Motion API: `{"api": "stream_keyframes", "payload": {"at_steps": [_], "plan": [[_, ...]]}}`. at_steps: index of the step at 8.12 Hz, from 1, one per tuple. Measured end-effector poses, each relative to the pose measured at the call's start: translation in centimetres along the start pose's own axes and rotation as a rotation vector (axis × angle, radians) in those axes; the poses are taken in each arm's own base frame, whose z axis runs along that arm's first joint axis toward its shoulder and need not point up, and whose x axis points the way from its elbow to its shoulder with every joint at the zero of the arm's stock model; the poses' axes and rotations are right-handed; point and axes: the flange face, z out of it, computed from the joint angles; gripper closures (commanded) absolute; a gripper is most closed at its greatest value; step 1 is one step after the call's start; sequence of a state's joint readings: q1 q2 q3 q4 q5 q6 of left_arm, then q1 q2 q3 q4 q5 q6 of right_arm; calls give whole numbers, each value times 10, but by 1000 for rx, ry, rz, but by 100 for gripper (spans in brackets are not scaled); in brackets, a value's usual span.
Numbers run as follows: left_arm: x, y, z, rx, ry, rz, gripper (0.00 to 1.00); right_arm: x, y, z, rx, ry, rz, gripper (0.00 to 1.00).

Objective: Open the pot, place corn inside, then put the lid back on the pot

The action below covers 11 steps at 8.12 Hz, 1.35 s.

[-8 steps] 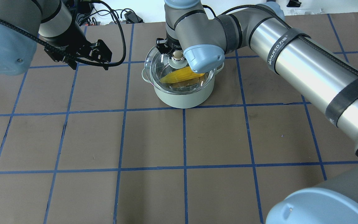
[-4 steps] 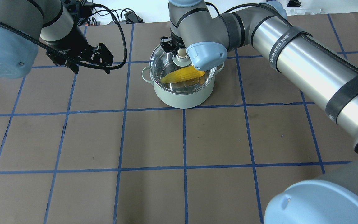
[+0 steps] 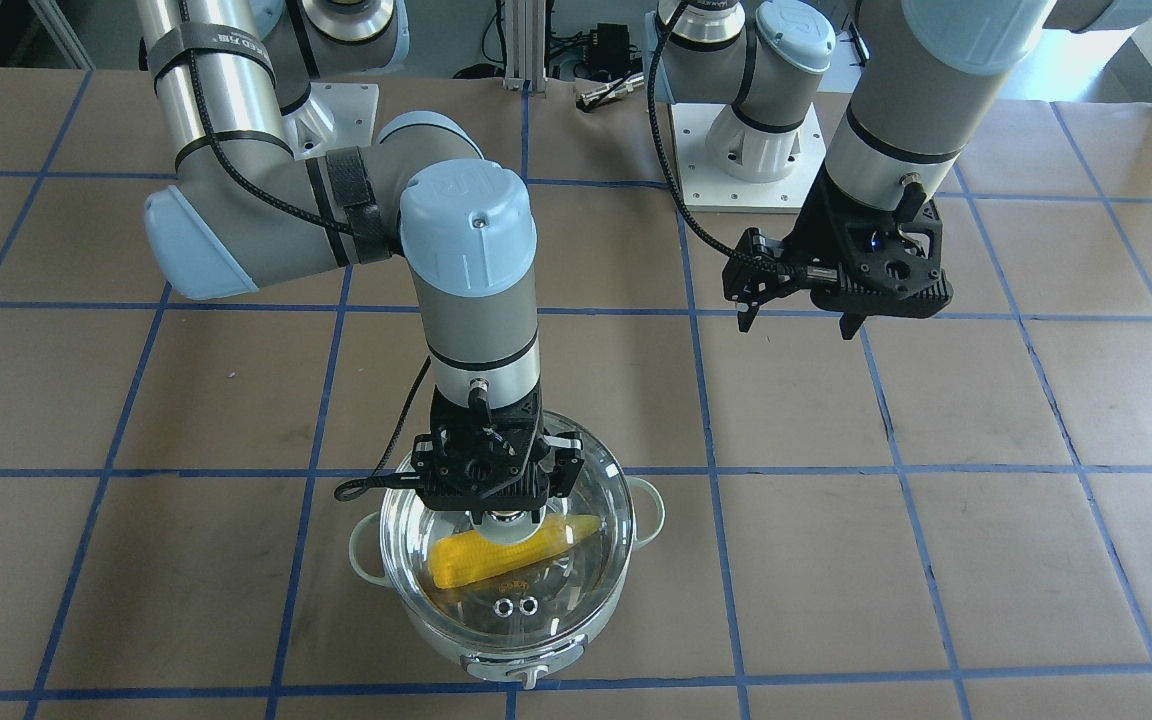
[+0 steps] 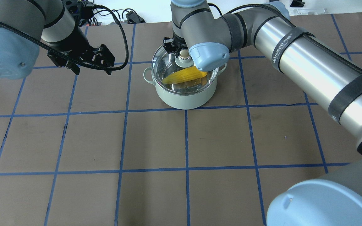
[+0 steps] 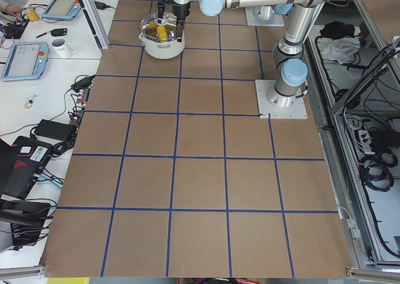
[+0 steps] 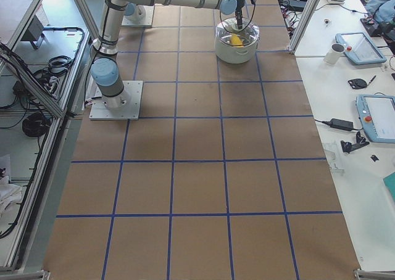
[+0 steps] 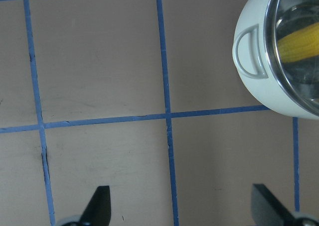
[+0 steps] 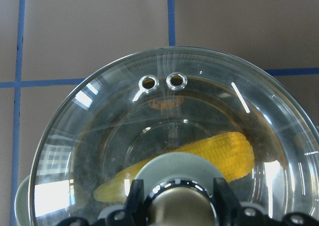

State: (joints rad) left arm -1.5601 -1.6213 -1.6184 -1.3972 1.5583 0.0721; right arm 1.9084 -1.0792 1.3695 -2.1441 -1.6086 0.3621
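**LID OVER POT, CORN INSIDE**

Locate the round pale mint-green pot (image 4: 184, 97) on the brown table (image 4: 181, 141) with its blue tape grid, on the side away from the robot's base.

Look through the glass for the bright yellow ear of corn (image 8: 219, 154), lying on its side inside the pot on the steel bottom.

Note the round clear glass lid (image 8: 99, 136) lying over the pot's mouth, with two metal-ringed vent holes (image 8: 162, 81) side by side near its rim. Cannot tell whether fully seated on the rim.

Just inward of the holes, note a small orange print (image 8: 167, 104) on the glass, too blurred to read.

Find the right gripper (image 8: 178, 198) pointing straight down over the pot, fingers (image 8: 133, 193) closed against both sides of the lid's cream ball knob (image 4: 184, 54).

Find the left gripper (image 7: 184, 202) held above the table beside the pot and apart from it, jaws spread wide with nothing between them.

Read "WANJEED" in white on the black strap (image 4: 282, 47) wrapped round the right arm's silver tube.
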Motion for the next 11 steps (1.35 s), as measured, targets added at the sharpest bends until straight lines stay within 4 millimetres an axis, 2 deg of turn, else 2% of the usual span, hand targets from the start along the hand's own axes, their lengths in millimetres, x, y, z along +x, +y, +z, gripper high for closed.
{"api": "stream_keyframes", "payload": {"at_steps": [9, 11], "plan": [[0, 2, -2, 1, -12, 1, 0, 0, 1, 10, -12, 5, -7, 88], [0, 2, -2, 1, -10, 1, 0, 0, 2, 12, -16, 6, -8, 83]]}}
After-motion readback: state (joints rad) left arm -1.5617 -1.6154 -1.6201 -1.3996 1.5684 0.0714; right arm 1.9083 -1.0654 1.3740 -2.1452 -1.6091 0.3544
